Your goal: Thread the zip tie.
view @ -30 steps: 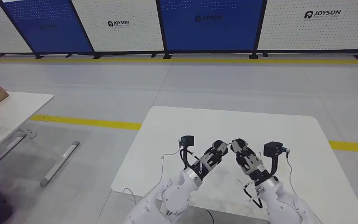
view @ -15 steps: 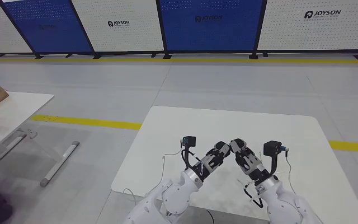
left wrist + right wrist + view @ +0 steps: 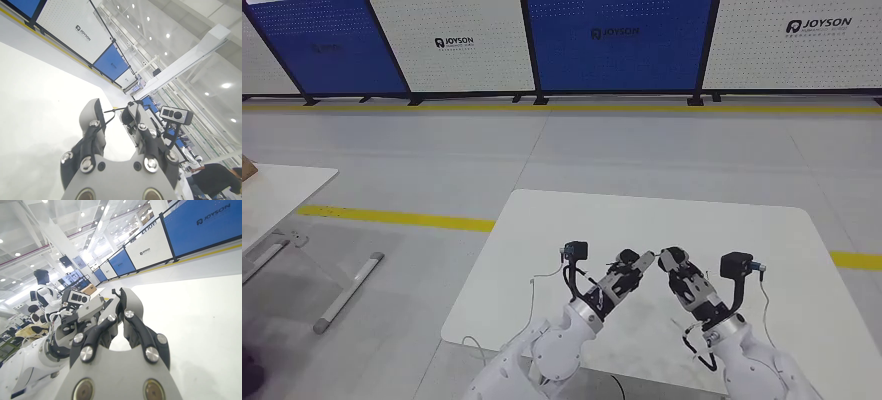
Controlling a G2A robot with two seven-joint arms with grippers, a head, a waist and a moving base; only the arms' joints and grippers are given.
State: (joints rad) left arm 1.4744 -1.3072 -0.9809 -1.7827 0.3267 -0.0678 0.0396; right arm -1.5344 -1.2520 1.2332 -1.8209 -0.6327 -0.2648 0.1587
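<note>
Zip tie (image 3: 113, 110), thin and black, hung in the air above the white table (image 3: 742, 225), between the two grippers. They sat close together over the near half of the table. The right gripper (image 3: 120, 296) had its fingers pressed together on one end of the tie, and a small black bit poked out past the tips. The left gripper (image 3: 115, 107) had its fingers spread apart. The strap ran across that gap and lay against the dark pad of one finger.
</note>
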